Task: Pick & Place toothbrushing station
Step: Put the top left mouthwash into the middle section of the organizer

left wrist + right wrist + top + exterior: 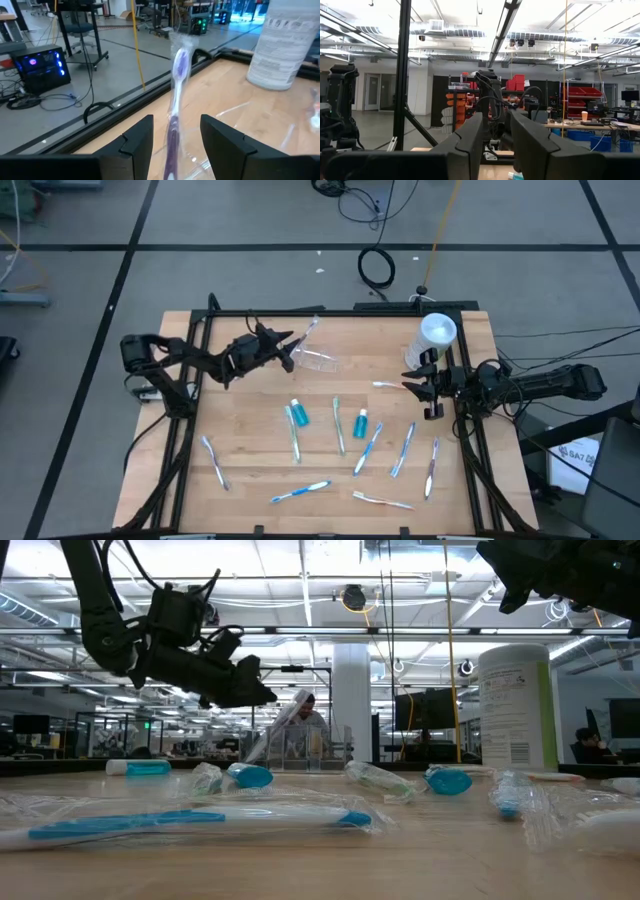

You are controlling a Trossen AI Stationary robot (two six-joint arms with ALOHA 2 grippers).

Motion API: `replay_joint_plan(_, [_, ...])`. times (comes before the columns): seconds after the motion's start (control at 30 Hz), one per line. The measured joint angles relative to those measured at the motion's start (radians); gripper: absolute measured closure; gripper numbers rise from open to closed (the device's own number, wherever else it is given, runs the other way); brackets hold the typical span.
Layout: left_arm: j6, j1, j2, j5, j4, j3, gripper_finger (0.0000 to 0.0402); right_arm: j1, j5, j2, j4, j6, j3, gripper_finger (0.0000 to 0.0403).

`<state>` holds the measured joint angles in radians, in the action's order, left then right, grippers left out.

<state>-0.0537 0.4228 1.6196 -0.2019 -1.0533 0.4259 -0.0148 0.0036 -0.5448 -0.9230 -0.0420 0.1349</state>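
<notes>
Wrapped toothbrush (307, 332) leaning in clear cup (318, 360); others scattered flat.

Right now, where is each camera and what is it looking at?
High view: above, looking down; both arms, left gripper by the clear cup.
Low view: table height, facing the room; canister.
Left wrist view: on that arm; its jaws apart around a wrapped toothbrush.
Right wrist view: on that arm, facing the room; right gripper.
Shared: canister in high, low and left wrist views.

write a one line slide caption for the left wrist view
Left claw open around a wrapped purple toothbrush standing in the clear cup, white canister beyond.
</notes>
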Motion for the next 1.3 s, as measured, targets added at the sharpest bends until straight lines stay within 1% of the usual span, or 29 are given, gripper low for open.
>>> replay_joint_plan(0.07, [-0.001,-0.001,-0.030,0.001,0.042,0.000,0.0231,0.000,0.000,0.000,0.000,0.000,0.000,0.0309])
replay_joint_plan(0.13, [-0.001,0.000,-0.076,0.001,0.135,0.008,0.0231,0.000,0.000,0.000,0.000,0.000,0.000,0.0309])
replay_joint_plan(0.27, [-0.009,-0.001,-0.187,-0.032,0.413,0.053,0.0231,0.000,0.000,0.000,0.000,0.000,0.000,0.0309])
replay_joint_plan(0.47, [-0.062,-0.020,-0.329,-0.070,0.804,0.109,0.0231,0.000,0.000,0.000,0.000,0.000,0.000,0.0309])
replay_joint_plan(0.7, [-0.231,-0.101,-0.479,-0.148,1.162,0.112,0.0231,0.000,0.000,0.000,0.016,0.000,0.000,0.0309])
replay_joint_plan(0.87, [-0.345,-0.180,-0.553,-0.249,1.383,0.113,0.0231,0.000,-0.001,0.000,0.034,0.003,0.000,0.0309])
replay_joint_plan(1.03, [-0.454,-0.263,-0.591,-0.343,1.550,0.112,0.0231,0.000,0.000,0.000,0.053,0.003,0.000,0.0310])
replay_joint_plan(1.2, [-0.528,-0.329,-0.594,-0.399,1.639,0.112,0.0231,0.000,-0.001,0.000,0.061,0.003,0.000,0.0310])
replay_joint_plan(1.3, [-0.576,-0.363,-0.595,-0.462,1.687,0.112,0.0231,0.000,0.000,0.000,0.063,0.004,0.000,0.0310])
